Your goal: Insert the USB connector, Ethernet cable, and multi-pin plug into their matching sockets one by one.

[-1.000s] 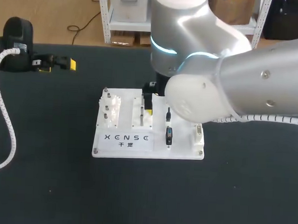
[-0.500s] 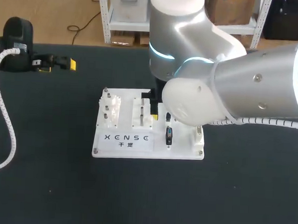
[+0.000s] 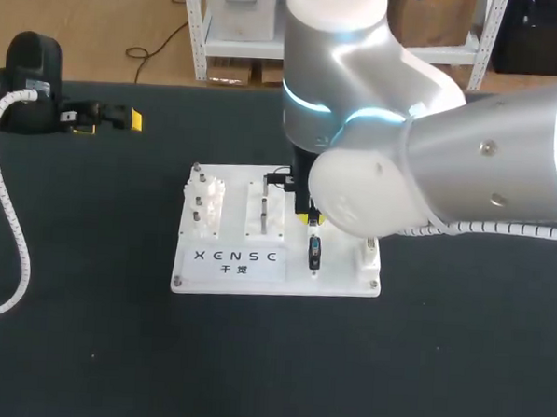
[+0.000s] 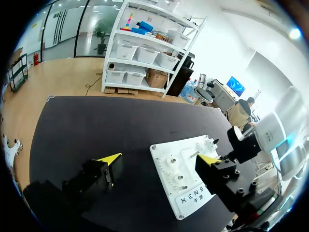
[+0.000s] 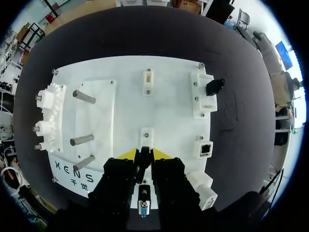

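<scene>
The right gripper [image 5: 144, 154] is down over the middle of the white board [image 3: 338, 281] on the black worktop [image 3: 85, 338]. Its yellow tips are drawn close together on either side of a slim black lead [image 5: 144, 164], and they appear to pinch it from both sides. Just behind the tips, seen through the gap between the finger bodies, is the blue-faced multi-pin plug [image 5: 144, 208]. In the head view it shows as a small black-and-blue piece on the board, right beside the right arm. Whether the lead belongs to that plug cannot be told for sure, though the two sit in line. A small white block [image 5: 146, 137] stands just ahead of the fingertips. The Ethernet socket [image 5: 205, 147], off to one side, looks empty, and another black plug [image 5: 214, 86] sits against a white holder at the far edge. The left gripper [image 4: 159, 159] hangs over bare worktop well apart from the board, its fingers spread wide and holding nothing. The step in hand looks like taking hold of the black lead, so the insertions seem largely still to do. The next move likely calls for a straight lift, with the lead kept from slipping or twisting in the pinch. The connector face then has to be squared to its socket before any pressing.
</scene>
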Tool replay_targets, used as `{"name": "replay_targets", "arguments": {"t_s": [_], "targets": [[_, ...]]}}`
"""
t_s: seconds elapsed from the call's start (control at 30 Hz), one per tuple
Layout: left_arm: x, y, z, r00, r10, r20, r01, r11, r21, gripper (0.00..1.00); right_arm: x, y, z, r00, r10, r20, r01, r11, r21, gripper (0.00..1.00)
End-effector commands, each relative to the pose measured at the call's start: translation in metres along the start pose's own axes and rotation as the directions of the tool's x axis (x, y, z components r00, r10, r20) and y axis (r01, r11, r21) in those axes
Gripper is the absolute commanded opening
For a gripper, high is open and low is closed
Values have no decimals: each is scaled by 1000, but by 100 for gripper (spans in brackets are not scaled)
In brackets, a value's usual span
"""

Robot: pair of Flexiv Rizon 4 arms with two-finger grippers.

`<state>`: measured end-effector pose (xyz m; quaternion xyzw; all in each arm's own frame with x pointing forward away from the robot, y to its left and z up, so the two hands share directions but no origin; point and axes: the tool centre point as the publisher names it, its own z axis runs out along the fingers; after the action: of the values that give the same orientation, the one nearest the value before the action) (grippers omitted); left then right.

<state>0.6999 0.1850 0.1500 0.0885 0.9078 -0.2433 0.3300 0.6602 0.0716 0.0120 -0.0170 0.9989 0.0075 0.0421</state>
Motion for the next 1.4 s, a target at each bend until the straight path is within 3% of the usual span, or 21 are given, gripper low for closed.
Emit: {"name": "replay_targets", "arguments": {"t_s": [0.03, 0.53, 0.87, 1.4], "targets": [[0, 0, 0, 1000, 0, 0, 0, 1000, 0, 100, 7, -4, -7, 1000, 5, 30, -5, 1000, -16, 0], [0, 0, 0, 1000, 0, 0, 0, 1000, 0, 100, -1, -27, -23, 996, 48, 71, -46, 999, -23, 0], [0, 0, 0, 1000, 0, 0, 0, 1000, 0, 100, -2, -58, -22, 993, 99, 69, -101, 995, 17, 0], [0, 0, 0, 1000, 0, 0, 0, 1000, 0, 100, -2, -75, -16, 988, 139, 62, -141, 990, 31, 0]]}}
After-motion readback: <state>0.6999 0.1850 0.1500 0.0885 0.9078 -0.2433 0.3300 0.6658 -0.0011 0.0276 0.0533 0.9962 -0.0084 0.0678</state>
